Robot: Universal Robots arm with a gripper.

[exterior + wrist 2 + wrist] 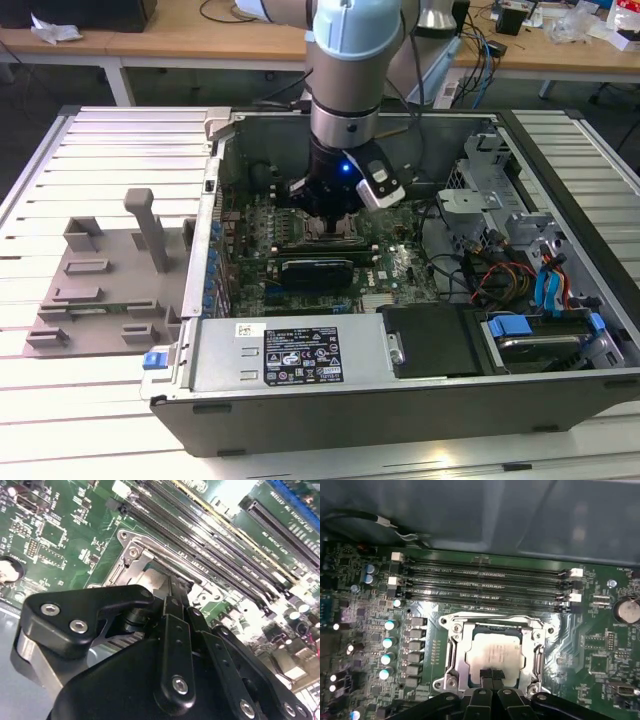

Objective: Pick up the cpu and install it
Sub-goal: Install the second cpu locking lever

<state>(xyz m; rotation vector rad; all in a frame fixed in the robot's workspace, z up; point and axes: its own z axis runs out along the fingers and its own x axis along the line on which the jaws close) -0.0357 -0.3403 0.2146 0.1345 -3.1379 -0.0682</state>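
The cpu point(494, 652), a flat silver-grey square, lies inside the metal frame of the motherboard socket point(454, 655). My gripper point(491, 674) hangs straight over it with its two dark fingertips pressed together, shut, with nothing between them, at the chip's near edge. In the second wrist view the gripper point(174, 586) reaches down to the socket, and a strip of the cpu point(152, 580) shows beside its fingers point(176, 625). In the exterior view the gripper point(330, 218) is low inside the open computer case point(400, 395), over the middle of the green board.
Black memory slots point(485, 585) run along one side of the socket. A row of capacitors point(387, 642) stands on another side. Cables and drive bays point(520, 280) fill the case at the exterior view's right. A grey fixture plate point(100, 285) lies outside the case on the slatted table.
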